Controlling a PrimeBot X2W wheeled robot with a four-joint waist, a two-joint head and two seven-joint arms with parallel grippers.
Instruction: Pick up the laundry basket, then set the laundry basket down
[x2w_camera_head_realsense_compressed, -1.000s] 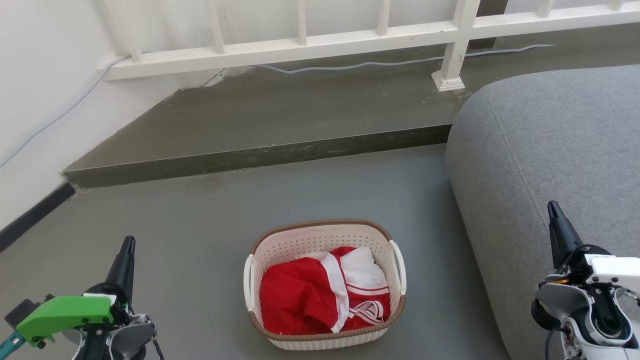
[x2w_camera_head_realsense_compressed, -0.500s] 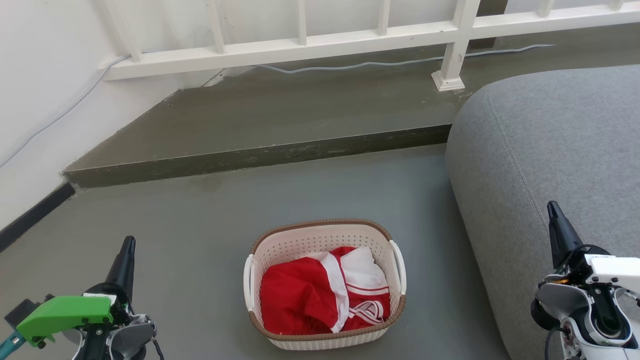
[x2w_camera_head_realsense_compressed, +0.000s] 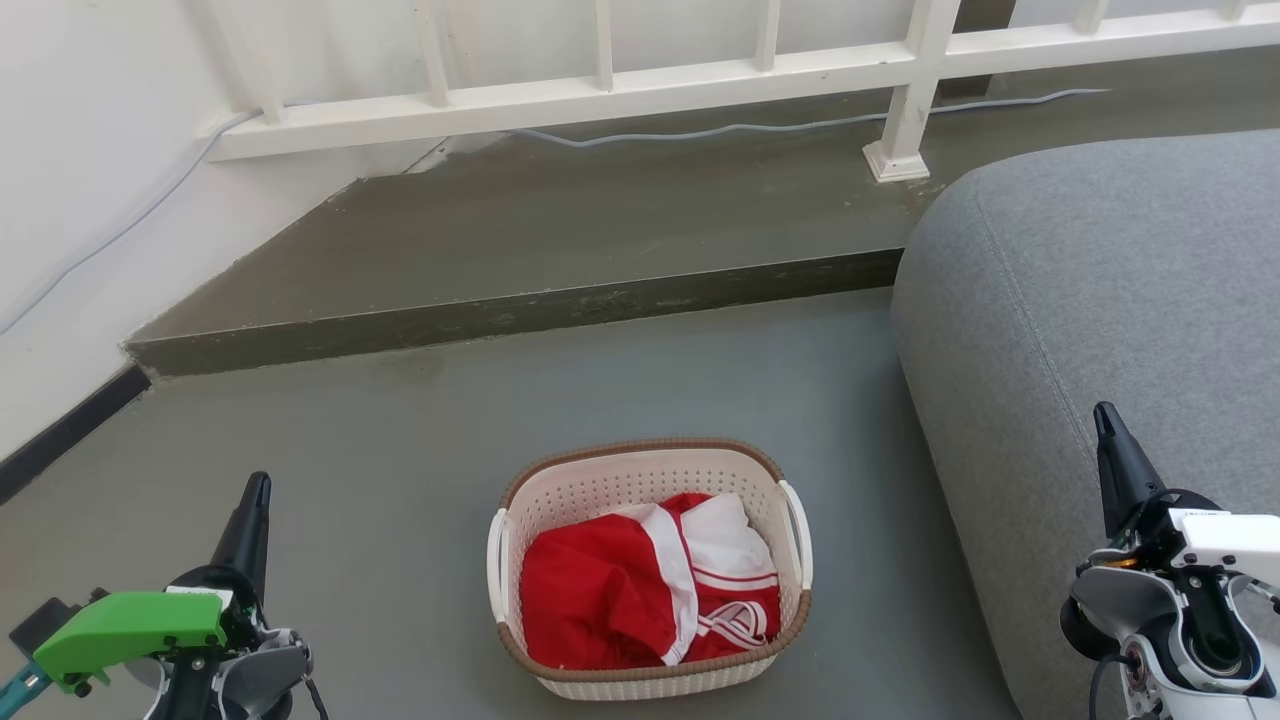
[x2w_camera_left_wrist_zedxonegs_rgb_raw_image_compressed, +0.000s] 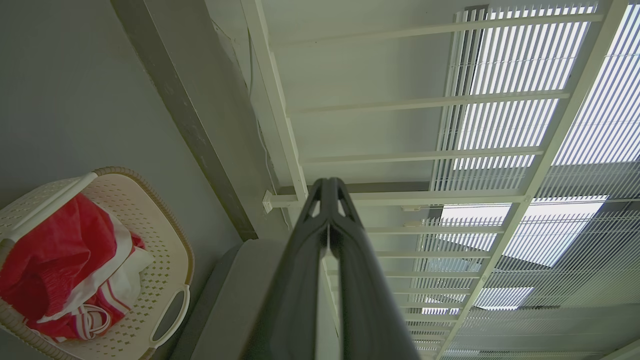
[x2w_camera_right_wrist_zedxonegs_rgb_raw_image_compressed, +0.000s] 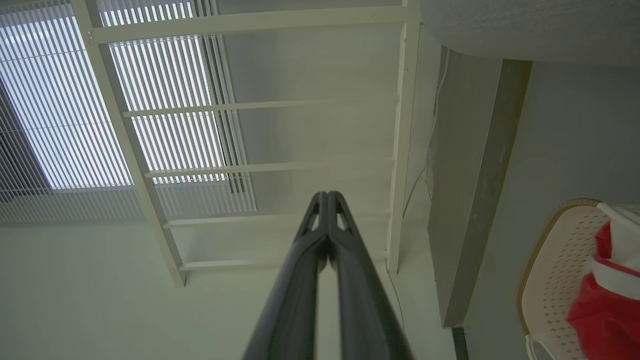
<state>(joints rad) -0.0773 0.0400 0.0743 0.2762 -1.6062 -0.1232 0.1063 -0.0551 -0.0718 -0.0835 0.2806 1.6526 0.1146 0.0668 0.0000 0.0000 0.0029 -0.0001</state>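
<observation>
Currently left gripper (x2w_camera_head_realsense_compressed: 257, 486), right gripper (x2w_camera_head_realsense_compressed: 1103, 413) fingers together, empty; laundry basket (x2w_camera_head_realsense_compressed: 620, 485) untouched.

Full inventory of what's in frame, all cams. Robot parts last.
laundry basket: 1, cream with brown rim, on the floor between the grippers
garment: 1, red and white, crumpled inside the basket
sofa: 1, grey, right of the basket
step: 1, dark grey-green, behind the basket
railing: 1, white, on the step
cable: 1, pale grey, along the railing's foot
blinds: count unclear, white, beyond the railing
left gripper: 1, dark, shut and empty, lower left
right gripper: 1, dark, shut and empty, lower right
</observation>
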